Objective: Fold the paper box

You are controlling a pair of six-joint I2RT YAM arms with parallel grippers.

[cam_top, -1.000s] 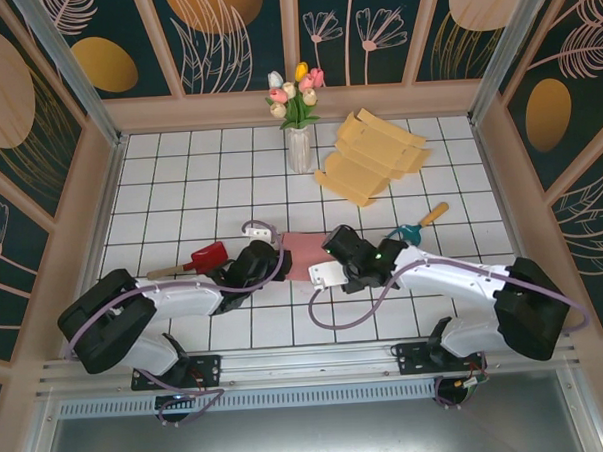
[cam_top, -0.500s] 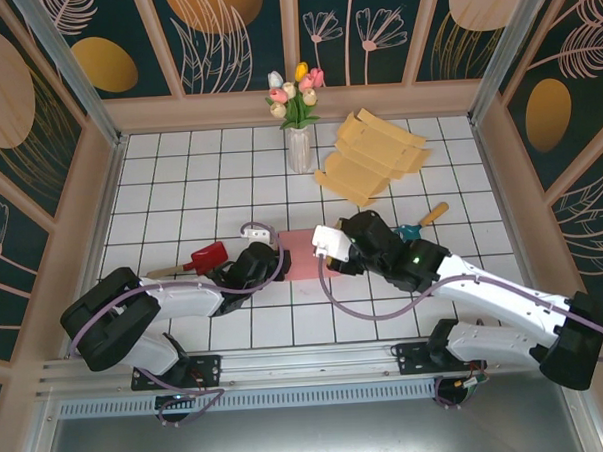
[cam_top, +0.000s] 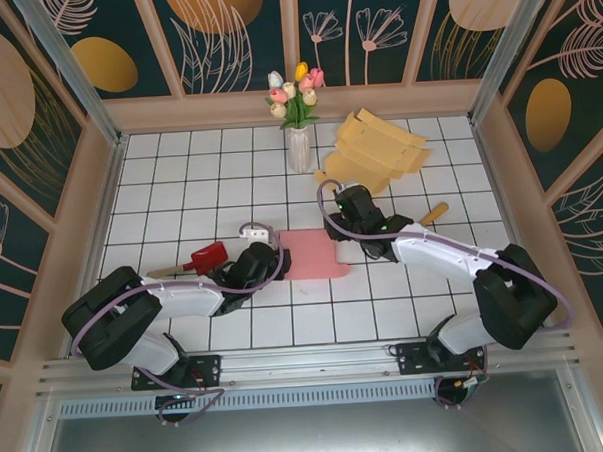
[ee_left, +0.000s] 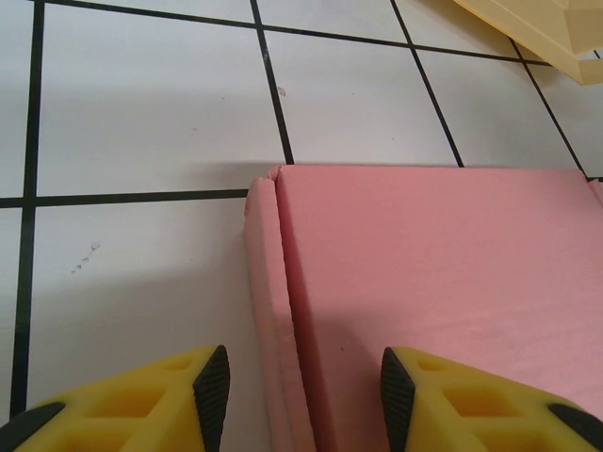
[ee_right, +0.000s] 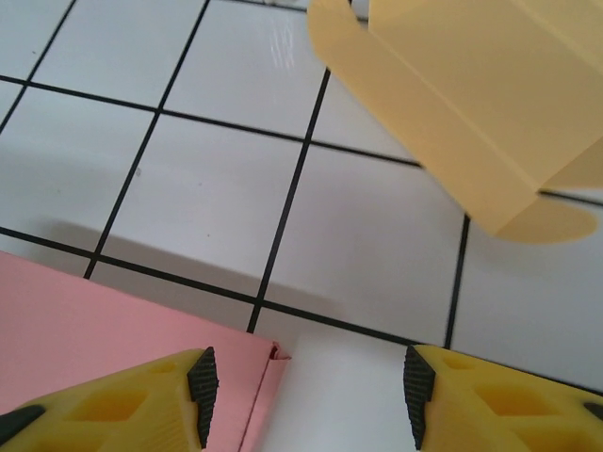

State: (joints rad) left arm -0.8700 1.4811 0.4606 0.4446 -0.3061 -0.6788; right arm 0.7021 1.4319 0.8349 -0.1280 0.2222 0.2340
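Seen from top: tulip vase (cam_top: 298,146), red scoop (cam_top: 209,257), patterned walls (cam_top: 36,97) set around white tiled table (cam_top: 179,181). Seen from left wrist: doubled edge of pink paper box (ee_left: 424,282) laid flat between spread jaws of left gripper (ee_left: 303,395), nothing clamped. Seen from right wrist: box corner found just inside one finger of right gripper (ee_right: 306,395), jaws held apart, empty; yellow cardboard (ee_right: 471,94) laid beyond jaws.
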